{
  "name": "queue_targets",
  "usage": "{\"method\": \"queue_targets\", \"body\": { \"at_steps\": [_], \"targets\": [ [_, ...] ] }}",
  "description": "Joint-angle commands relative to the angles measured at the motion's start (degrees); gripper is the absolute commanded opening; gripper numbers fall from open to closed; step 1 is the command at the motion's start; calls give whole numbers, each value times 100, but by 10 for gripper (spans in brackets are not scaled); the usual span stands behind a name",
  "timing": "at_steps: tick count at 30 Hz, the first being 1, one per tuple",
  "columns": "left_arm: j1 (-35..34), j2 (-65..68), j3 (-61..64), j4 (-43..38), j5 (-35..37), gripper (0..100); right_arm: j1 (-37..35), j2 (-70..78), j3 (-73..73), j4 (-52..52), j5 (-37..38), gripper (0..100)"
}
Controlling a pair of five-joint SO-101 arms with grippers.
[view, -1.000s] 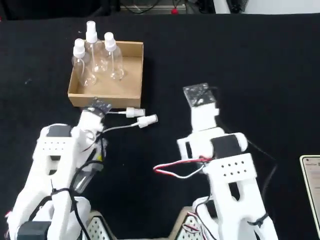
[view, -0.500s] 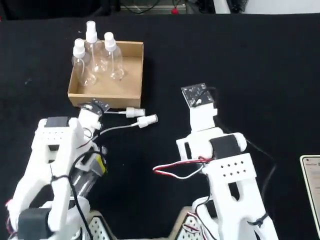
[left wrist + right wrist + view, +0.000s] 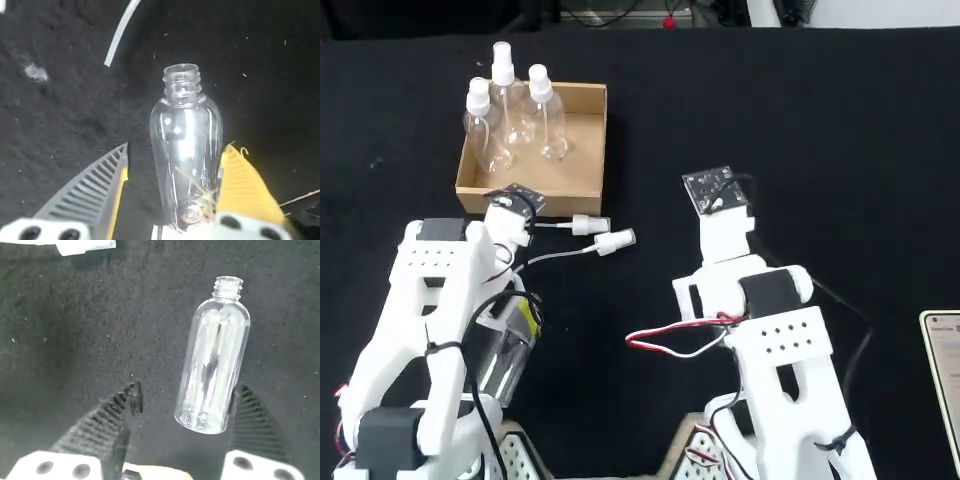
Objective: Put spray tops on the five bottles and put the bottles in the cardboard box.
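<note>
A capless clear bottle (image 3: 186, 150) lies on the black table between the fingers of my open left gripper (image 3: 177, 147). It rests against the yellow finger (image 3: 242, 185), with a gap to the grey one. In the high view this bottle (image 3: 505, 358) shows under the left arm (image 3: 435, 290). My right gripper (image 3: 189, 389) is open around a second capless bottle (image 3: 214, 355), which lies flat. Two loose spray tops (image 3: 590, 225) (image 3: 616, 240) lie just in front of the cardboard box (image 3: 582, 170). Three capped bottles (image 3: 510, 110) stand in the box's far left corner.
The right arm (image 3: 760, 300) stands at mid table with red and white wires below it. A phone or tablet lies at the right edge. A spray top's thin tube (image 3: 120, 32) lies beyond the left bottle's neck.
The left arm has shifted slightly over its bottle, and more of the bottle shows beneath it. The right arm has barely moved.
</note>
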Motion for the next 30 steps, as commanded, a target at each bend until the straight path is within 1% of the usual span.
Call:
{"method": "queue_targets", "body": {
  "at_steps": [1, 6, 8, 12, 15, 19, 21, 23, 30],
  "targets": [
    [110, 9, -365, 26, 132, 291, -88, -75, -321, 35, -9, 279],
    [207, 18, -356, -18, 141, 355, -88, -75, -330, 26, -9, 279],
    [215, 18, -347, -123, 149, 350, -88, -75, -330, 26, -9, 279],
    [259, 18, -497, -105, 571, 343, -88, -75, -338, 26, -18, 279],
    [268, 79, -514, -132, 589, 343, -88, -75, -356, 26, -26, 279],
    [646, 712, -576, -149, 677, 343, -105, -75, -356, 18, -35, 279],
    [752, 1020, -629, -360, 844, 343, -105, -75, -365, 18, -44, 279],
    [787, 1275, -673, -510, 862, 343, -97, -75, -356, 18, -44, 279],
    [1007, 1424, -637, -563, 897, 342, -88, -75, -356, 18, -26, 279]
  ]
}}
